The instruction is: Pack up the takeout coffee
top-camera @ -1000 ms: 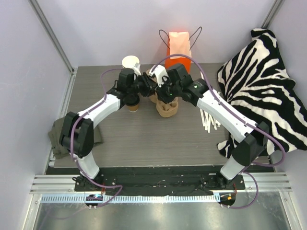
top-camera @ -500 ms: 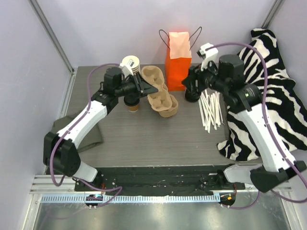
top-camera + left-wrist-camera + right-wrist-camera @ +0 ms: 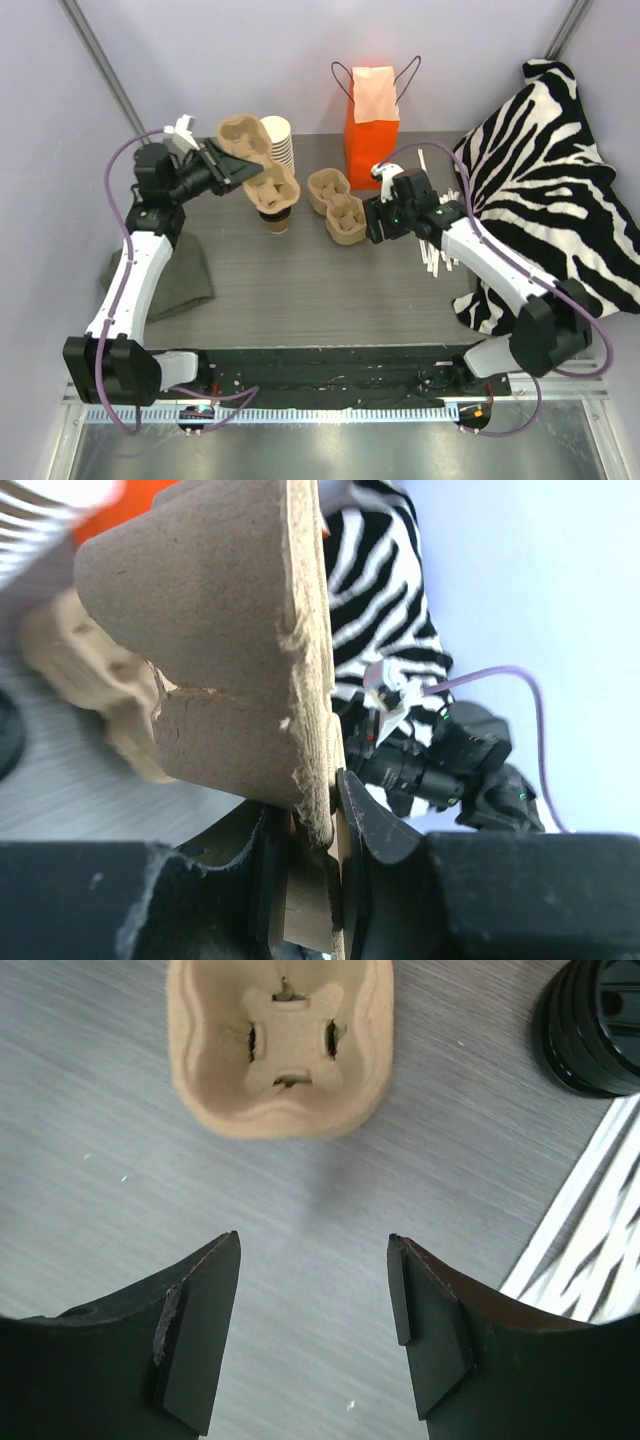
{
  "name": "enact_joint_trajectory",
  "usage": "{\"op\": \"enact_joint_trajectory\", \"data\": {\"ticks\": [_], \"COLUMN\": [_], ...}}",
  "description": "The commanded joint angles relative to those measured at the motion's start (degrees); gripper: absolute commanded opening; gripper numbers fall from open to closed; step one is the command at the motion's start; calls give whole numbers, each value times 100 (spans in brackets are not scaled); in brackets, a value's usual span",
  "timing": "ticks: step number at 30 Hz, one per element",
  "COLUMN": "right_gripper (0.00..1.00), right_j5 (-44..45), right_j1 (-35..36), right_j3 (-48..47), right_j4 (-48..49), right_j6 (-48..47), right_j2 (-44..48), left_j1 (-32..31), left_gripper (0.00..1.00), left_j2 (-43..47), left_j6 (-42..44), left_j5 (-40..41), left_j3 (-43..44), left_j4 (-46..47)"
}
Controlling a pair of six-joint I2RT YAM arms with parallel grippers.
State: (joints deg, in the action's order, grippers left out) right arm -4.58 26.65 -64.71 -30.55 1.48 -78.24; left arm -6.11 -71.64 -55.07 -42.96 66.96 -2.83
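The takeout coffee point(image 3: 276, 220), a small brown cup with a black lid, stands on the table, partly covered from above by a pulp cup carrier point(image 3: 255, 160). My left gripper point(image 3: 222, 166) is shut on that carrier's edge and holds it in the air, tilted. In the left wrist view the carrier point(image 3: 215, 630) fills the frame, its rim pinched in the left gripper point(image 3: 335, 785). My right gripper point(image 3: 371, 218) is open and empty, low over the table just right of a second carrier point(image 3: 335, 206). The right wrist view shows this carrier point(image 3: 282, 1045) ahead of the open right gripper point(image 3: 313, 1250).
An orange paper bag point(image 3: 372, 112) stands at the back. A stack of lidless cups point(image 3: 281, 140) is behind the held carrier. A stack of black lids point(image 3: 598, 1022) and white straws point(image 3: 438, 245) lie right of my right gripper. A zebra cloth point(image 3: 545, 170) covers the right side; a grey cloth point(image 3: 185, 285) lies left.
My left gripper has lifted one carrier up and to the left, off the one left on the table. My right gripper swung up towards the bag, then came down beside the remaining carrier.
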Motion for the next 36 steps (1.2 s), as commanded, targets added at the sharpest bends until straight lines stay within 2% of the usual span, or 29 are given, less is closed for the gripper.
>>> {"op": "enact_joint_trajectory", "data": {"ticks": [1,2,5,6,7,10,14,18,25,29,36], "right_gripper": [68,68,68,68,68,68,67,67,67,68,68], "right_j5": [414,431,747,774,827,871,801,871,1187,1240,722], "right_j1": [181,226,340,340,340,349,358,358,349,323,314], "right_j3": [-69,-42,160,195,195,11,-401,-1024,-2001,-2370,-2758], "right_j4": [953,1076,1357,1419,1481,1718,2008,2210,2658,2984,2827], "right_j6": [221,239,458,520,555,599,705,679,731,740,398], "right_j2": [-367,-533,-832,-921,-1017,-1395,-1896,-2379,-3284,-3671,-3559], "left_j1": [1057,1459,1998,2287,2403,2825,3229,3248,3195,2958,2589], "left_gripper": [22,22,22,22,23,24,25,25,28,31,33], "left_j2": [352,361,300,204,116,-236,-815,-1299,-2099,-2968,-4059], "left_j6": [-109,-92,442,766,1457,2384,3535,4143,4557,4821,4866], "left_j5": [-458,-529,-950,-942,-986,-1013,-960,-758,-600,-635,-450], "left_j3": [-287,-350,-430,-351,-194,79,309,458,660,994,1601], "left_j4": [12,-50,-619,-1040,-1731,-2928,-3776,-4260,-4252,-4375,-4210]}}
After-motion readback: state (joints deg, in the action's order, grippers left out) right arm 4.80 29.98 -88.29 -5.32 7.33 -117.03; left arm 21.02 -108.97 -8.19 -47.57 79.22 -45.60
